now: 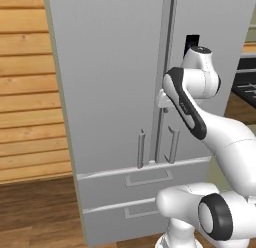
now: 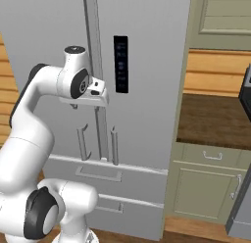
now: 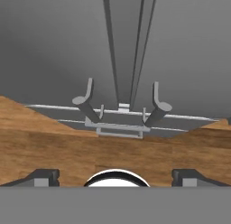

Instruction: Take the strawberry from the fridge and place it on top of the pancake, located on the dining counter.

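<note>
Main hazard: a missed or glancing grab on a door handle. Hand poised high against the front of the fridge (image 1: 110, 82), close to the seam between the two doors, well above the left bar handle (image 1: 141, 149) and the right bar handle (image 1: 173, 144). Coming down at a slant could wedge a finger into the narrow gap between the bars, or catch both bars at once. Closing too shallow on one bar would probably slip off as soon as the pull begins.

Second hazard: the door swing. Pulling straight back instead of along the hinge arc could drag the grip off the bar, or bring the door edge against the white forearm parked close in front. Also worth watching: the dark control panel (image 2: 121, 64) just beside the wrist, an easy thing to scrape.

Both doors and both bottom drawers (image 1: 145, 179) shut, so strawberry presumably inside, behind them; nothing yet fetched.

Gripper (image 3: 116, 177): spread about as wide as it goes, fingertips (image 3: 43, 175) far apart at the foot of the hand view, nothing between them. Holding nothing; apparently touching nothing, though from the base views hard to tell whether the hand clears the door surface or brushes it.
</note>
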